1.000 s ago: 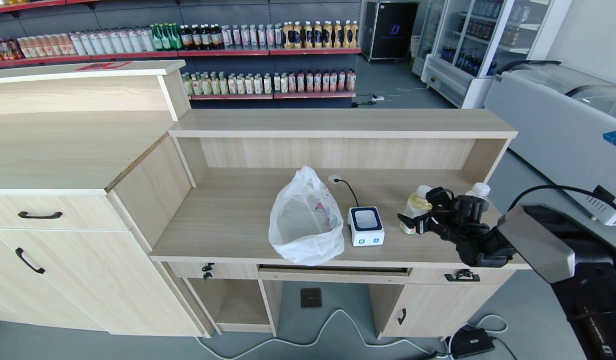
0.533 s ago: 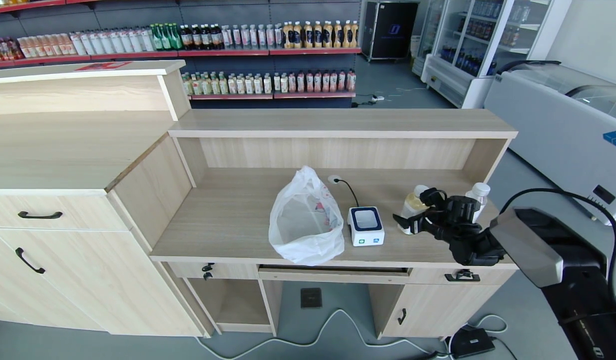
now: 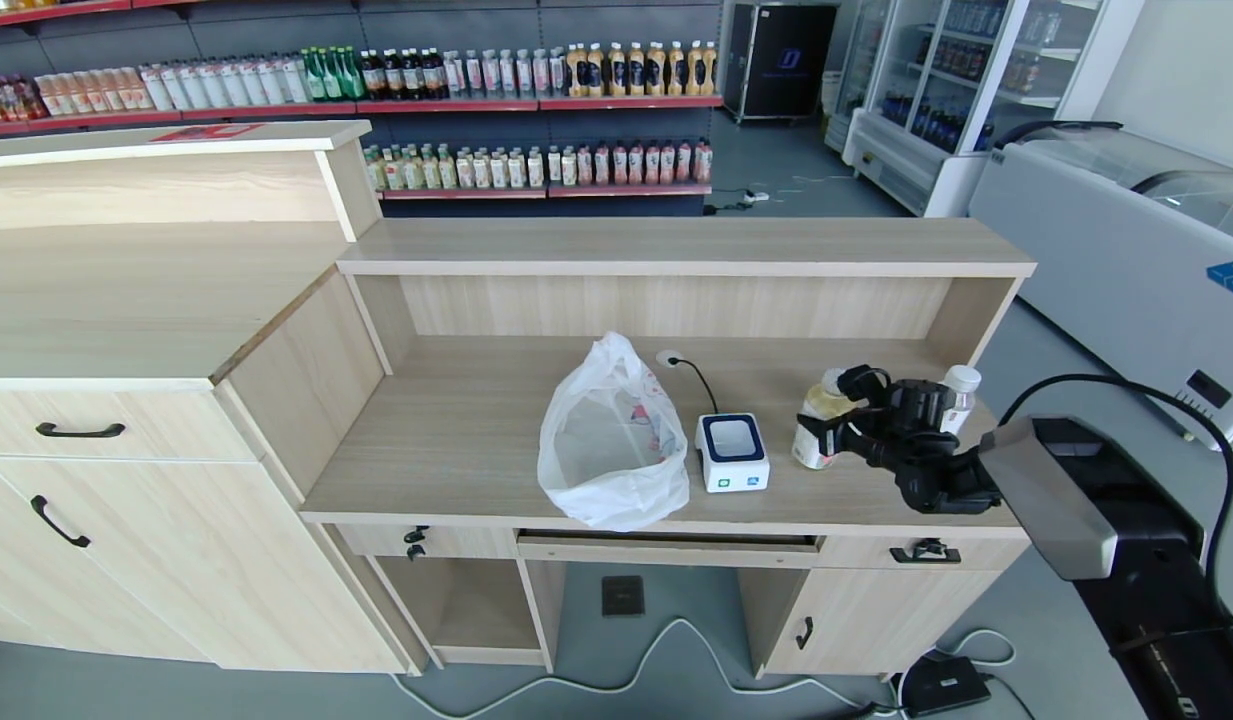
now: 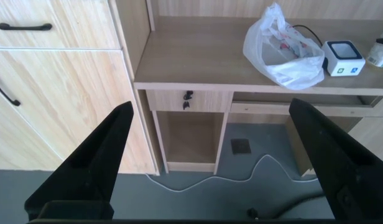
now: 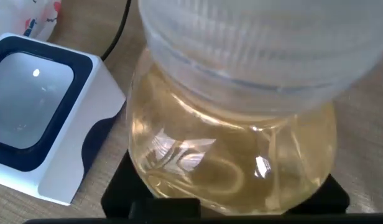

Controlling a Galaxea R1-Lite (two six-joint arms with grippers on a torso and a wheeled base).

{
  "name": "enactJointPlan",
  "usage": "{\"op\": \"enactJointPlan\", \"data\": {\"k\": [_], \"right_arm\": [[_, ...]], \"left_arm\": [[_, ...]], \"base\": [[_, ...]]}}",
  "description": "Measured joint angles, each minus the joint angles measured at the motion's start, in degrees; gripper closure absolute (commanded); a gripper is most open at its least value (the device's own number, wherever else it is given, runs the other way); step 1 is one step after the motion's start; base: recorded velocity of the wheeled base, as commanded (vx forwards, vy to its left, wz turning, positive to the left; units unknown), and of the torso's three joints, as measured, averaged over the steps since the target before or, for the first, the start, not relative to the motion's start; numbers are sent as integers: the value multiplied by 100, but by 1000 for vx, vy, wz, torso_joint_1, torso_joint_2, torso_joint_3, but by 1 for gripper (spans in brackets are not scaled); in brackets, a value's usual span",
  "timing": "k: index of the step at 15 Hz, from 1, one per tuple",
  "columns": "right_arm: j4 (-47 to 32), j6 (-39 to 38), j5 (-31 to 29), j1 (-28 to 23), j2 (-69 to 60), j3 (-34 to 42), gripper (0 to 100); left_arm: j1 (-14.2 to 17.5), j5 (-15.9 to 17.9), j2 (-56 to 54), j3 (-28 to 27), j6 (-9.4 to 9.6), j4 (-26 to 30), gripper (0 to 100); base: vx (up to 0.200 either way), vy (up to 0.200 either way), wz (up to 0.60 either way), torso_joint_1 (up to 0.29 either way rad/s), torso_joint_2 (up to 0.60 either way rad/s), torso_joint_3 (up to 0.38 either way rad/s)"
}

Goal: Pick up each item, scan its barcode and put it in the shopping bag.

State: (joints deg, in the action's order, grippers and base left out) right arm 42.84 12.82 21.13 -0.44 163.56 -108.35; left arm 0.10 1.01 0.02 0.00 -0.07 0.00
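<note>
The right gripper (image 3: 821, 430) clasped the bottle (image 3: 824, 405) around its body; the left gripper (image 4: 211, 109) gaped empty. Liquid-filled, smooth plastic probably felt heavyish and slippery, best held mid-body.

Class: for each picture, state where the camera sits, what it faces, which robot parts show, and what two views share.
Head view: atop the robot, facing forward and down at the counter; right arm, right hand around the bottle.
Left wrist view: low, facing the counter's front; left hand with spread fingers.
Right wrist view: close against the bottle, scanner beside.
Shared: scanner in all three; shopping bag in head and left wrist.
</note>
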Motion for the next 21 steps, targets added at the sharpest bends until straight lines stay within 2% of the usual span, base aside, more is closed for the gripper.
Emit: {"op": "enactJointPlan", "data": {"k": [9,11,16,19,21], "right_arm": [[66,-22,-9,-24,-262,171,100],[65,-341,-2,-60,-553,430,100],[79,-1632,301,-18,-2370,1958,100],[66,-2219,1042,-179,-3751,3255,100],[60,-2806,1790,-284,-4713,4077,100]], "left_arm": [[-2,0,0,0,0,0,0],[0,0,0,0,0,0,0],[-5,2,0,0,0,0,0],[-2,0,0,0,0,0,0],[-2,2,0,0,0,0,0]], "base": [[0,0,0,0,0,0],[0,0,0,0,0,0],[0,0,0,0,0,0],[0,0,0,0,0,0],[0,0,0,0,0,0]]}}
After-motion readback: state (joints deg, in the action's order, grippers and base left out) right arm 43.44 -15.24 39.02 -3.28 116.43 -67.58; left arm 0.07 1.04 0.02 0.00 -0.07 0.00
